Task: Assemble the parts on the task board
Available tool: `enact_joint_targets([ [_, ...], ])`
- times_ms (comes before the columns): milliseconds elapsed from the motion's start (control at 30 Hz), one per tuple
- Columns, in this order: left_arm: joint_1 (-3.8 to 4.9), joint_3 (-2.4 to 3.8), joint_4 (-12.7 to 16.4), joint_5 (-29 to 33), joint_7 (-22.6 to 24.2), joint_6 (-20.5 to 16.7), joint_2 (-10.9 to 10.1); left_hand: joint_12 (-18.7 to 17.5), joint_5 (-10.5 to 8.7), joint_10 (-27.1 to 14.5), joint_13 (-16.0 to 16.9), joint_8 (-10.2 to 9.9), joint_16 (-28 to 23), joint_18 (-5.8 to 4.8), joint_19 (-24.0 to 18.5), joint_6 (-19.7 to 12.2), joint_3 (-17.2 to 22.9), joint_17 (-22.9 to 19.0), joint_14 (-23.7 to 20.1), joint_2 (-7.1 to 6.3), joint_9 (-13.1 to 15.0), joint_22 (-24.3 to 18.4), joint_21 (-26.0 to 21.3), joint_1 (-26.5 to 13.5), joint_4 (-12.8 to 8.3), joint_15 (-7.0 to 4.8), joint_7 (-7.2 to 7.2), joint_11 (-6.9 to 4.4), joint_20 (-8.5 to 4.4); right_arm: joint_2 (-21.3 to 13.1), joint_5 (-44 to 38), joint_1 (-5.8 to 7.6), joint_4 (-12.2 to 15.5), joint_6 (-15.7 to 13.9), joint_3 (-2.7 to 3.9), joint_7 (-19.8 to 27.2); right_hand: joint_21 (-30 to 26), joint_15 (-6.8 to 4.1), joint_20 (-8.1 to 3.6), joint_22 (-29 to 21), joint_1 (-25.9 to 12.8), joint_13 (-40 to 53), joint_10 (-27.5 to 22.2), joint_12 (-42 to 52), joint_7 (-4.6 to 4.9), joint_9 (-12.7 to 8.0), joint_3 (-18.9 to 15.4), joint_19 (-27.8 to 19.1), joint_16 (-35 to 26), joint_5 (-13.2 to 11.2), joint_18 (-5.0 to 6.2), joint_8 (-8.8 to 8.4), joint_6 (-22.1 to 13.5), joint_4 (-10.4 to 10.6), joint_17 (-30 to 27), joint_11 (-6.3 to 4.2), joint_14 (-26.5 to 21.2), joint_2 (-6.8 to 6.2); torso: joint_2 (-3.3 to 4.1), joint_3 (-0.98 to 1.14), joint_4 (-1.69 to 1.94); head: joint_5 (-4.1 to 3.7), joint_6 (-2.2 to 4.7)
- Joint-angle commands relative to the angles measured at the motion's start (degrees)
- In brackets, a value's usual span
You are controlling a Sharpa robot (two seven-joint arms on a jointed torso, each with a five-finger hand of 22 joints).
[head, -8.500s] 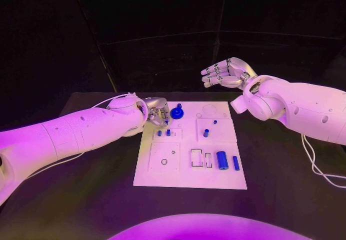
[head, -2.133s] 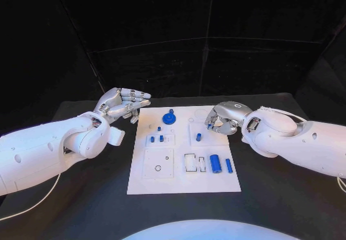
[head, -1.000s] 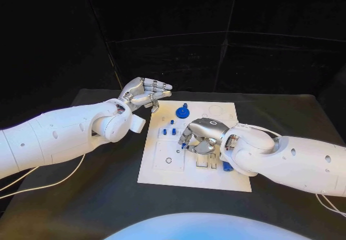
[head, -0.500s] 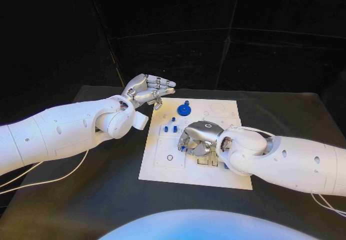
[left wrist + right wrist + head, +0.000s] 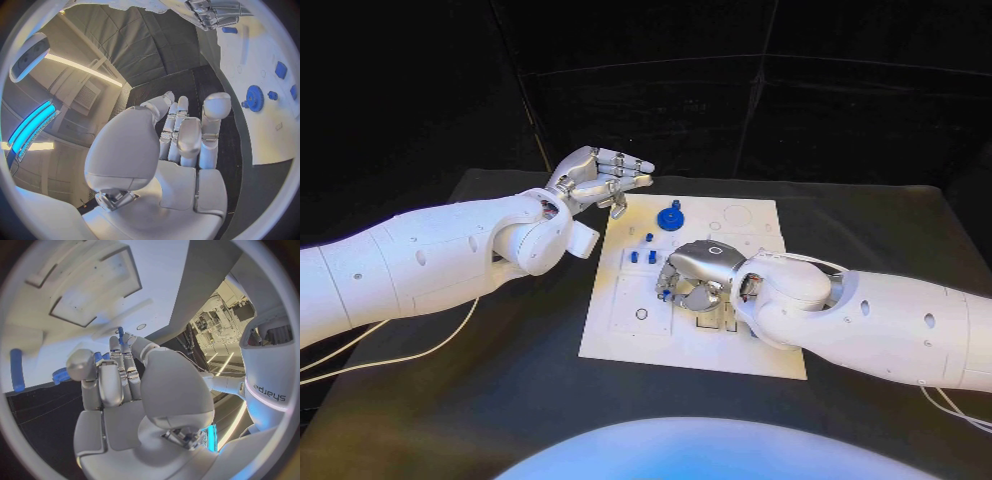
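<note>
The white task board (image 5: 629, 338) lies in the middle of the black table. My right hand (image 5: 697, 276) hovers low over the board's middle, fingers curled downward, pinching a small blue peg (image 5: 668, 296) at its fingertips; the same peg (image 5: 120, 332) shows in the right wrist view. A blue gear (image 5: 671, 220) stands at the board's far end, with small blue pegs (image 5: 642, 257) just in front of it. My left hand (image 5: 600, 178) is raised beyond the board's far left corner, fingers loosely bent and holding nothing.
In the right wrist view a blue cylinder (image 5: 17, 370) lies on the board near rectangular recesses (image 5: 94, 295). The left wrist view shows the gear (image 5: 254, 95) and the right hand (image 5: 215, 12) beyond it. Black table surrounds the board.
The left hand let go near the gear and rose. The right hand came down to the board's right side, then moved to its middle with the small peg; it has hardly moved lately.
</note>
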Motion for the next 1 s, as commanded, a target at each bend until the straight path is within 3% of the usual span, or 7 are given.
enact_joint_targets([
  [33, 0.09, 0.06, 0.06, 0.3, 0.07, 0.78, 0.05, -0.27, 0.29, 0.08, 0.06, 0.05, -0.24, 1.0, -0.37, -0.04, -0.32, -0.06, -0.36, 0.32, -0.09, -0.06, -0.2, 0.01, -0.07, 0.02, 0.43, 0.38, -0.15, 0.25, -0.85, -0.01, -0.13, -0.79, -0.02, -0.09, 0.06, -0.19, -0.06, -0.05, -0.3, 0.01, 0.39, -0.39, 0.12, -0.01, 0.28, -0.25, 0.11, -0.14, -0.35, -0.21, 0.18, -0.2, -0.05, 0.09, 2.5, -0.24, -0.01, 0.01, -0.02, 0.13, -0.07],
  [1000, 0.09, 0.06, -0.04, 0.3, -0.16, 1.02, 0.35, -0.26, 0.3, 0.1, 0.08, 0.07, -0.23, 1.02, -0.42, -0.01, -0.42, -0.07, -0.37, 0.33, -0.09, -0.15, -0.33, -0.02, -0.05, 0.04, 0.43, 0.38, -0.13, 0.3, -0.88, -0.09, -0.1, -2.68, -0.01, 0.51, 0.15, -0.19, -0.06, 0.1, -0.3, 0.02, 0.44, -0.45, 0.13, -0.01, 0.34, -0.21, 0.18, -0.04, -0.37, -0.23, 0.21, -0.22, 0.0, 0.1, 2.5, -0.22, -0.03, 0.04, 0.01, 0.55, -0.43],
])
